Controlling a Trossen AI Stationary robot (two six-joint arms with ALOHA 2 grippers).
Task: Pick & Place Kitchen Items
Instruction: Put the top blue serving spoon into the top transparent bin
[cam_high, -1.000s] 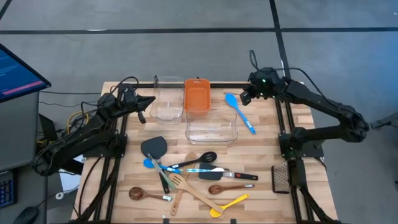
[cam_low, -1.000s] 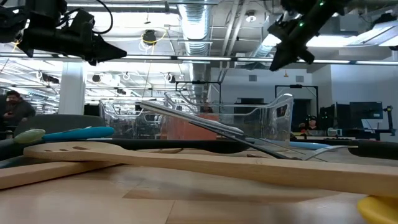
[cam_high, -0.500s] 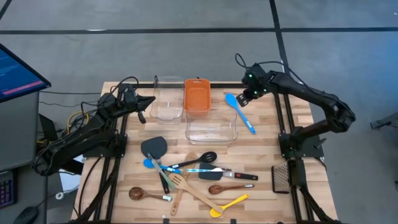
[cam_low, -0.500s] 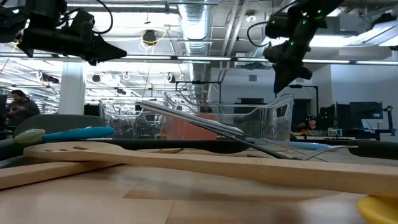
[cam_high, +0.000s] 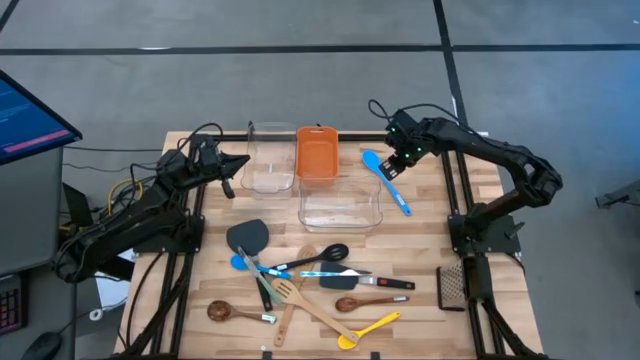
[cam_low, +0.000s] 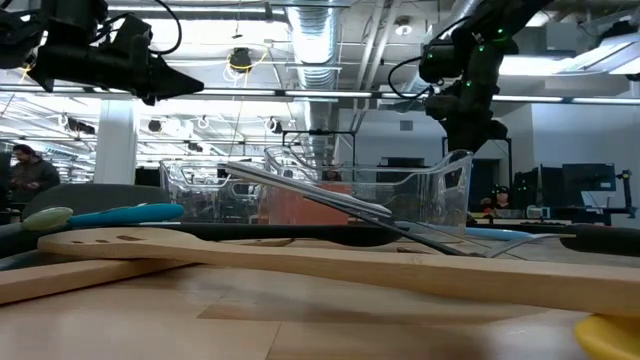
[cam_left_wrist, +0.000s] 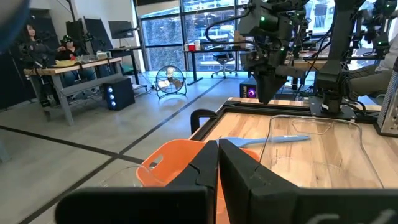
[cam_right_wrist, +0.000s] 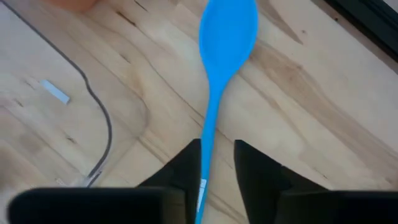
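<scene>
I see the blue spoon (cam_high: 386, 180) lying flat on the bench (cam_high: 420, 250), between the big clear tub (cam_high: 340, 208) and the bench's right edge. My right end effector (cam_high: 392, 168) hangs right over its handle, close to the bowl. In the right wrist view the two dark fingers (cam_right_wrist: 258, 168) stand a little apart, one on each side of the thin blue handle (cam_right_wrist: 210, 130). I cannot tell if they touch it. A small white label sits on the handle between the fingers, but I cannot read it.

The other utensils (cam_high: 300, 280) lie in a crossed pile at the near end of the bench, and many handles hide under each other. The orange bin (cam_high: 316, 152) and a small clear tub (cam_high: 270, 158) sit at the far end.

My left end effector (cam_high: 228, 170) waits up in the air by the small tub, fingers pressed together.
</scene>
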